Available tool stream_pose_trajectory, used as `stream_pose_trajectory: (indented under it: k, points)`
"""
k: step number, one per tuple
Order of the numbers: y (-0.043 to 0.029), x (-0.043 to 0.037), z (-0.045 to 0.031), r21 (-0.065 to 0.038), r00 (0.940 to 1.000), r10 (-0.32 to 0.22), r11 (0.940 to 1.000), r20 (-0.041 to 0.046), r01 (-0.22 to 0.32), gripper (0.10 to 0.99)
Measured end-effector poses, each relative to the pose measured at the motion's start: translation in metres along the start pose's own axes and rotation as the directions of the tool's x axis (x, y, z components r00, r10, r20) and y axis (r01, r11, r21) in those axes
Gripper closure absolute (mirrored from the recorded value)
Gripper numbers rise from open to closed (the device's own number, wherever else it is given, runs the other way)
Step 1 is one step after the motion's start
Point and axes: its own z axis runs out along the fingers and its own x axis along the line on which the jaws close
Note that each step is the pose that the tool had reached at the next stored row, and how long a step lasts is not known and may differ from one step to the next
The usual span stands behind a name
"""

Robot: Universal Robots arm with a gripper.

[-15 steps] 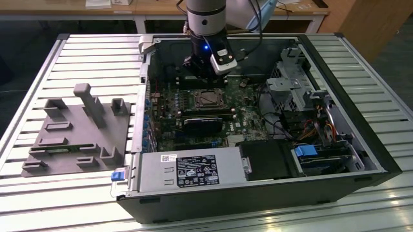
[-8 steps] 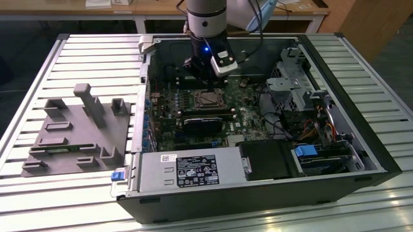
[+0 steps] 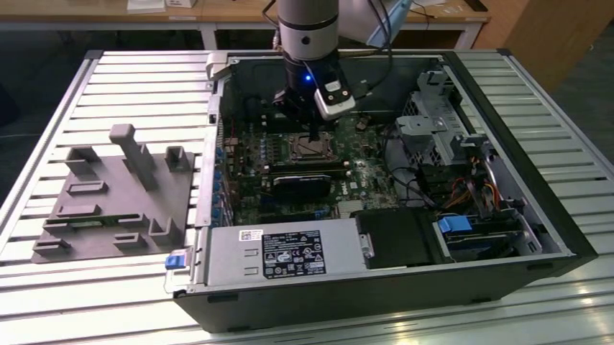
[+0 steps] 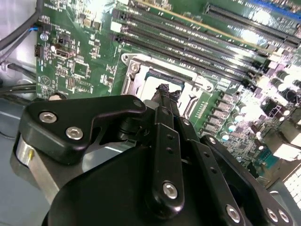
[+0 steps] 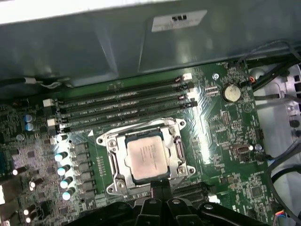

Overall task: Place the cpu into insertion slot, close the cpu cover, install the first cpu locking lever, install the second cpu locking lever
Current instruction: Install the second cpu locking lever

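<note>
Here, in the exterior view, an open computer case lies on a slatted metal table, with the arm reaching down from the upper centre of the frame into the case. The gripper hangs just above the insertion slot on the green motherboard, at the centre of the picture. A grey power-supply box sits along the case's lower edge, and a grey fixture block rests on the table at the exterior view's left, close beside the case.

In the first wrist view, the cpu lies flat inside the insertion slot, its pale metal top showing through the square cutout of the cpu cover, which lies down over the socket and frames the chip. Four memory slots run just beyond the socket.

In the second wrist view, the gripper is poised over the socket with its dark fingers drawn together to a narrow tip (whether they pinch anything cannot be told); the tip stands close above the cover's near edge.
</note>
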Motion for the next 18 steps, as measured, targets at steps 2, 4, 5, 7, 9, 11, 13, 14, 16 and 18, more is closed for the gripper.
stream_pose_trajectory:
  k: [2, 4, 5, 7, 9, 11, 13, 14, 16, 18]
  points:
    - [-0.0026, -0.0006, 0.0000, 0.000, 1.0000, 0.000, 1.0000, 0.0001, 0.000, 0.980]
    - [-0.0051, -0.0012, -0.0001, 0.000, 1.0000, 0.000, 1.0000, 0.0000, 0.000, 0.980]
    - [-0.0063, -0.0015, -0.0001, 0.000, 1.0000, 0.000, 1.0000, 0.0000, 0.000, 0.980]
    - [-0.0086, -0.0020, -0.0002, 0.000, 1.0000, 0.000, 1.0000, 0.0000, 0.000, 0.980]
    - [-0.0107, -0.0025, -0.0002, 0.000, 1.0000, 0.000, 1.0000, 0.0000, 0.000, 0.980]
    - [-0.0122, -0.0028, -0.0002, 0.000, 1.0000, 0.000, 1.0000, 0.0000, 0.000, 0.980]
    - [-0.0134, -0.0031, -0.0003, 0.000, 1.0000, 0.000, 1.0000, 0.0000, 0.000, 0.980]
    - [-0.0138, -0.0032, -0.0003, 0.000, 1.0000, 0.000, 1.0000, 0.0000, 0.000, 0.980]
    - [-0.0146, -0.0034, -0.0003, 0.001, 1.0000, 0.000, 1.0000, -0.0018, 0.000, 0.980]
    - [-0.0156, -0.0041, 0.0001, 0.004, 0.9999, 0.000, 1.0000, -0.0168, 0.000, 0.980]
